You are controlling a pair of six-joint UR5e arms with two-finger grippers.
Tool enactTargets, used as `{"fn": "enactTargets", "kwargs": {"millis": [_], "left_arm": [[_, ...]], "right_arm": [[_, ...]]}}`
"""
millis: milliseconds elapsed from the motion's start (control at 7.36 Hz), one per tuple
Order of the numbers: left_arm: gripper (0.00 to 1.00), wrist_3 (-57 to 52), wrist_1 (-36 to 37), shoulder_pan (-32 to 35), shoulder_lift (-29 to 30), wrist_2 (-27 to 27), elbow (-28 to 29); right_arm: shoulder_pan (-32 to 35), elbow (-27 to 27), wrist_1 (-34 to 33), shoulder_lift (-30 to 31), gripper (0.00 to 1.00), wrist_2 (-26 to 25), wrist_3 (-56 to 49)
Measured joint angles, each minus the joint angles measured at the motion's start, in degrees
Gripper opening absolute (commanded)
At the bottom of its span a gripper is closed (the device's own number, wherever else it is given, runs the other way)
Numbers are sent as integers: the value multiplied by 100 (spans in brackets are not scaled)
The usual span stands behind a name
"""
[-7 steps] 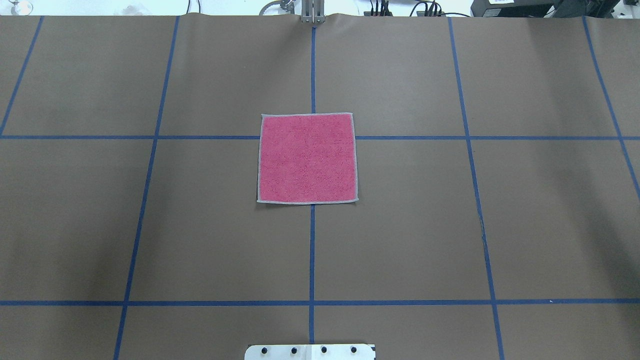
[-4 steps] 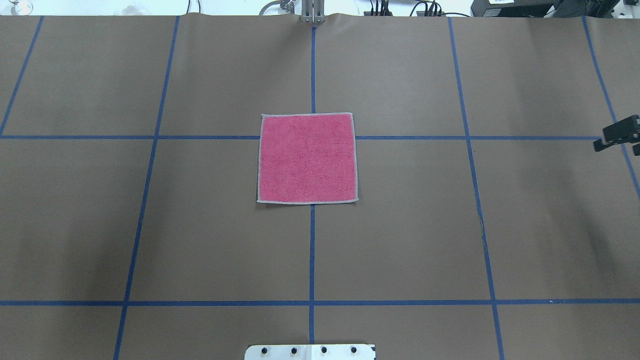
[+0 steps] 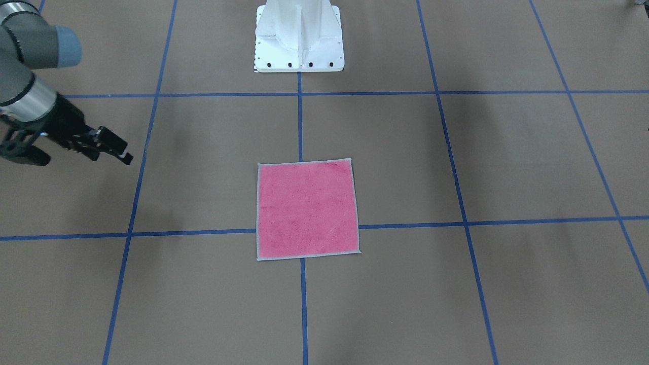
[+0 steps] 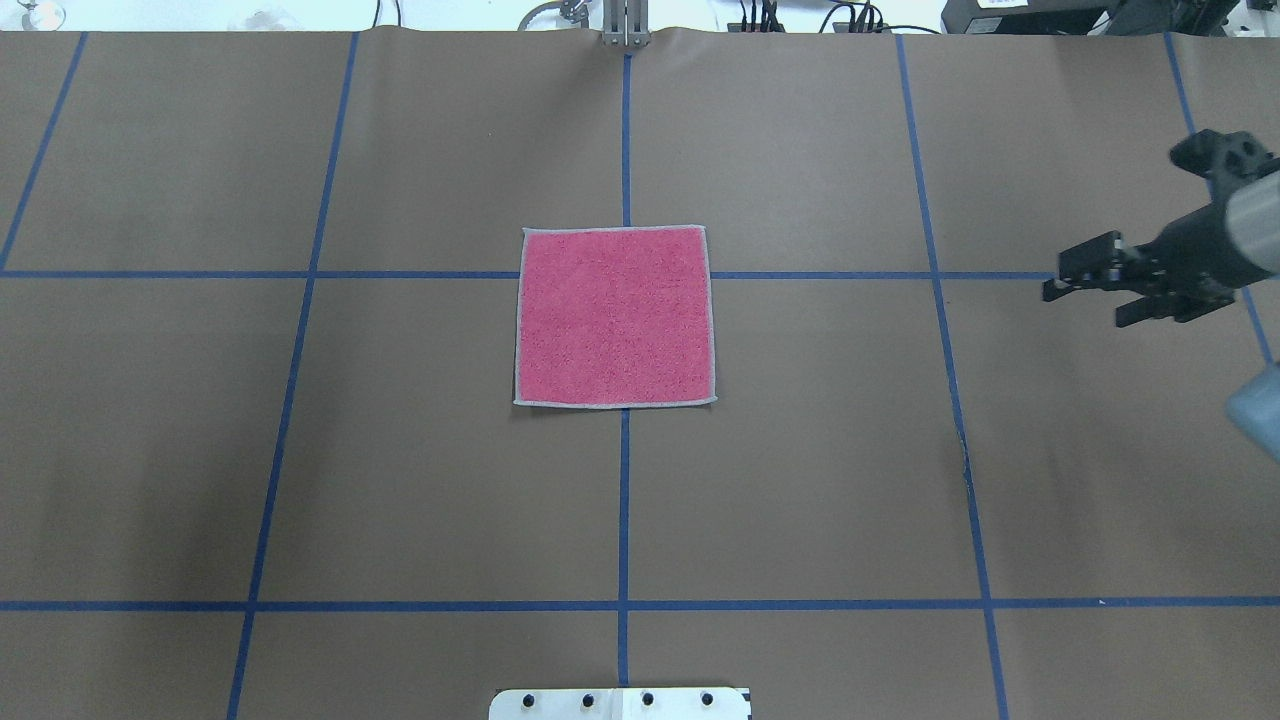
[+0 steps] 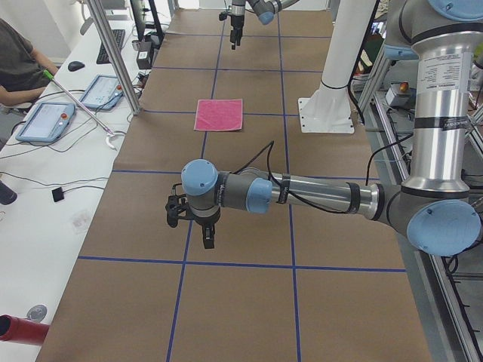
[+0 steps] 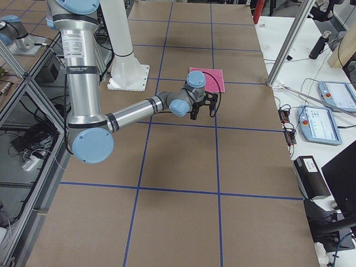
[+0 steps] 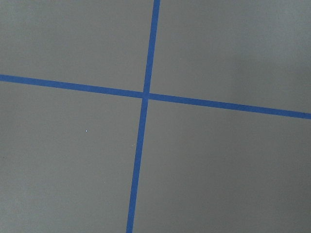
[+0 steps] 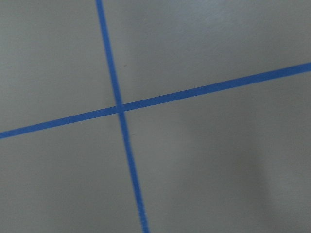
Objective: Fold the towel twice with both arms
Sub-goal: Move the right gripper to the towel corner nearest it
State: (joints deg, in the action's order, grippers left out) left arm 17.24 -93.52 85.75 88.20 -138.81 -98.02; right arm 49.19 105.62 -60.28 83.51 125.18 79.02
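Note:
The towel (image 4: 615,316) lies flat and unfolded at the table's middle, pink face up, with its light grey border showing all round; it also shows as the towel (image 3: 307,209). My right gripper (image 4: 1085,300) hovers over the table well to the towel's right, pointing toward it, its fingers apart and empty. It appears too as the right gripper (image 3: 111,154) and the right gripper (image 6: 203,114). My left gripper (image 5: 205,235) shows only in the exterior left view, far from the towel (image 5: 219,115); it is open.
Blue tape lines grid the brown table cover. The white pedestal base (image 3: 299,50) stands at the robot's side of the table. A side bench with tablets (image 5: 45,121), metal posts and a seated person (image 5: 15,64) lies beyond the far edge.
The right arm has come in from the right edge and moved left toward the towel. The towel has not moved.

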Motion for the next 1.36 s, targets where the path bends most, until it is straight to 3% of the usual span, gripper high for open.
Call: {"fn": "enactTargets", "kwargs": {"millis": [408,815,1359], "left_arm": [[100,1189,-873,-519,14,12,22],[100,1848,-1077,-882,144,5,-1],[100,2280,-1165,-1138,265,3,-11]], "right_arm": [[-1442,-24,-178,-868,99,-1294,1443],[-2220,-137,-927,-1601,99,-2264,2153],[-2462,-796,-1024,-2247,85,-2720,2338]]}}
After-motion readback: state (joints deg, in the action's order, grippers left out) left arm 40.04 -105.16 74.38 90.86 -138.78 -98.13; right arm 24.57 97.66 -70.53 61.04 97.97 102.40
